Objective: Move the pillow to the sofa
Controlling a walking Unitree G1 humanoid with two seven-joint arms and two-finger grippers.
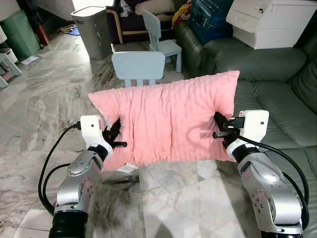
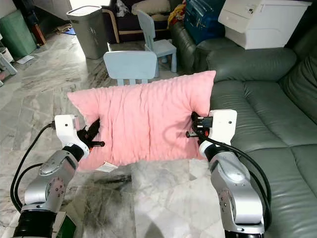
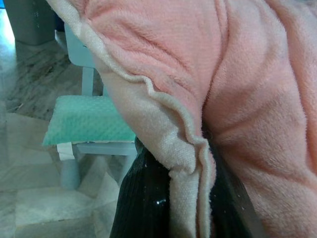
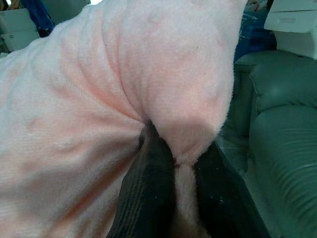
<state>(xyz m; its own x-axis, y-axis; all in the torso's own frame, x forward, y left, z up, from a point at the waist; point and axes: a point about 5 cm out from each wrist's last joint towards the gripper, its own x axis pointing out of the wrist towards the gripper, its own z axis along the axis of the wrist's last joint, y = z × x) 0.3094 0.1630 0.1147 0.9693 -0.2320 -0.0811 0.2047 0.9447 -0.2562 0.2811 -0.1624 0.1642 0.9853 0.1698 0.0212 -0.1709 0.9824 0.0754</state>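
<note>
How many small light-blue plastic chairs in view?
2. One light-blue plastic chair stands just beyond the pink fleece pillow; the second is farther back by the dark green leather sofa. Others may be hidden.

Pillow (image 1: 166, 121) held up over floor (image 1: 44, 114), between left gripper (image 1: 115, 133) at its left edge and right gripper (image 1: 221, 126) at its right edge. Chair (image 1: 138, 67) just behind pillow; second chair (image 1: 161, 37) and bin (image 1: 93, 30) farther back. Sofa (image 1: 277, 99) to the right; box (image 1: 272, 22) on its far end.
</note>
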